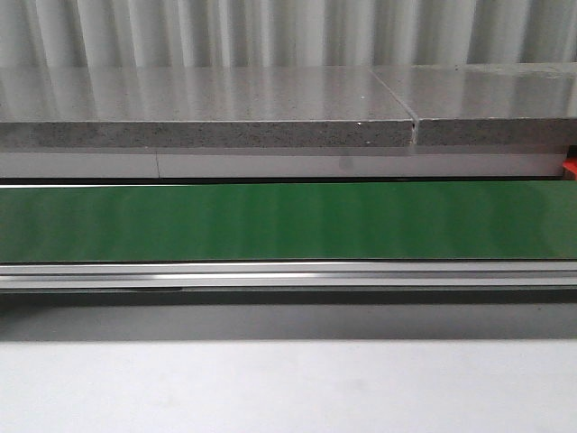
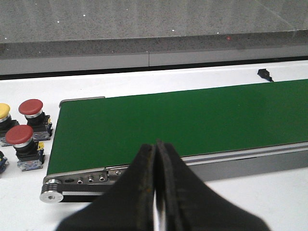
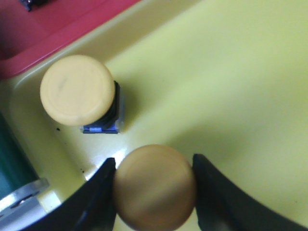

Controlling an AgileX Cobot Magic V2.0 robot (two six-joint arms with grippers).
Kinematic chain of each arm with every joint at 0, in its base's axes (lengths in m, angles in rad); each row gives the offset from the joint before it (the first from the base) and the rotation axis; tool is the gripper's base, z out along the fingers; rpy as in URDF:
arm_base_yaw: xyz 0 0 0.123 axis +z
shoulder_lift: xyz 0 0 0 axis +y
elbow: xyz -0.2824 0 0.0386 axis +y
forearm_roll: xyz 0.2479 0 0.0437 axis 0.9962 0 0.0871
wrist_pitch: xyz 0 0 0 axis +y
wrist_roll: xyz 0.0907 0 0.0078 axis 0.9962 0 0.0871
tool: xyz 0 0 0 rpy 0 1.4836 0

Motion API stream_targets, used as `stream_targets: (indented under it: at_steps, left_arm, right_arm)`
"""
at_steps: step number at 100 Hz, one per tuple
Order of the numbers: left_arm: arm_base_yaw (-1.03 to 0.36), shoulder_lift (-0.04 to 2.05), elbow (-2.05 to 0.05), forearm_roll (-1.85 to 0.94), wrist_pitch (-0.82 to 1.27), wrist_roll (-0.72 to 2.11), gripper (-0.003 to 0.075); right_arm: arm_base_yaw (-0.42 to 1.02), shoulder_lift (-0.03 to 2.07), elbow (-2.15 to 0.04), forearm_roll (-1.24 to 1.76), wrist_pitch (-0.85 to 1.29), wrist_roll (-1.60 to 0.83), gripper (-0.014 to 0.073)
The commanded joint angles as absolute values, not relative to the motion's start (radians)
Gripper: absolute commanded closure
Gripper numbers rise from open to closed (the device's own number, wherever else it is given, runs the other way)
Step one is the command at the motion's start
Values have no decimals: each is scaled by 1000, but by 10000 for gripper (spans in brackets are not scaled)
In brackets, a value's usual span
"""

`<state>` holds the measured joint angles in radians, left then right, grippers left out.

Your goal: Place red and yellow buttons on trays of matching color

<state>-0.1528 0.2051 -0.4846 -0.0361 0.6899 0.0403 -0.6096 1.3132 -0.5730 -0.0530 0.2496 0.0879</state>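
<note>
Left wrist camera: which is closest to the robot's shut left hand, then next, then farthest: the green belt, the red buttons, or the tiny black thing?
From the left hand:
1. Green conveyor belt, just ahead of it.
2. Two red mushroom-shaped push buttons, on the white table beside the belt's end.
3. Small black object, beyond the belt's far edge.

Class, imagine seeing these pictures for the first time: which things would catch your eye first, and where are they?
The right gripper clamps a yellow button over the yellow tray, beside another yellow button already there. The broad green conveyor belt lies bare, with two red buttons beyond its end.
</note>
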Motion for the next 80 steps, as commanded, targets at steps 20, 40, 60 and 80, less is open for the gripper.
stream_targets:
  at_steps: [20,40,60,80]
  left_arm:
    - [-159,216,-511,-49,614,39,741]
    - [-159,216,-511,-49,614,39,741]
    - [-159,216,-511,-49,614,39,741]
    - [-159,216,-511,-49,614,39,741]
  right_arm:
    - [-615,1295,-592,-66,190,83,412]
    - [-615,1295,-592,-66,193,83,195]
    - [-615,1295,-592,-66,191,83,125]
    - [-615,1277,-605,-66,193,83,126]
